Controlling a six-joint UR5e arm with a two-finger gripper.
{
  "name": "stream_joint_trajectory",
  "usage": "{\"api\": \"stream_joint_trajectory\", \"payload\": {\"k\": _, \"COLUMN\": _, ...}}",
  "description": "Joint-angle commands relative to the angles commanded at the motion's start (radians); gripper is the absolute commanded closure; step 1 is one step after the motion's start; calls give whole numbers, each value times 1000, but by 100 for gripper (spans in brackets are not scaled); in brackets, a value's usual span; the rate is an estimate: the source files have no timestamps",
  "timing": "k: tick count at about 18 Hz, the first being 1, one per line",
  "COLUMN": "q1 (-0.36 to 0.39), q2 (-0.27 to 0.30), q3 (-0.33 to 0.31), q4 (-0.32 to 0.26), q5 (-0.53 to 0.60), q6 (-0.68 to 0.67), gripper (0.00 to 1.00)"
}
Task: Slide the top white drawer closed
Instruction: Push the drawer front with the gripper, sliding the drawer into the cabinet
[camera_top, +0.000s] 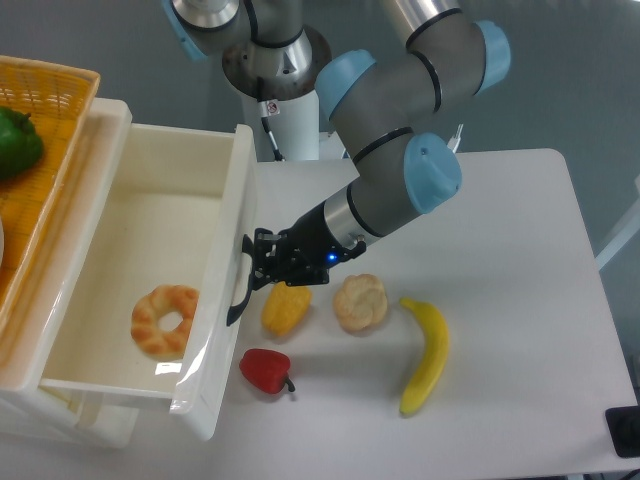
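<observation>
The tool (257, 272) sits well above the surface (520, 250), its black tip pressed against the drawer (215, 300) front right at the black handle (240, 285). Whether its fingers are spread or closed cannot be told; they merge with the handle in the dark. It does not look to be gripping anything, only bearing on the front panel.

The drawer lies directly left of the tool and is partly open from the cabinet (105, 120), with a donut (163, 320) inside near the front. Its travel runs left to right, so closing it means a straight push leftward along that line, and the arm reaches in from the right, in line with that travel.

Just right of the tool, a yellow piece (284, 308) and a bun (360, 302) lie on the surface, a red pepper (265, 370) nearer, a banana (426, 355) farther right. A basket (45, 150) sits on the cabinet at far left.
</observation>
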Motion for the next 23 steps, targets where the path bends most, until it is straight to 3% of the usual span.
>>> {"api": "stream_joint_trajectory", "payload": {"k": 23, "q1": -48, "q2": -5, "q3": 0, "q4": 11, "q5": -14, "q6": -35, "gripper": 100}}
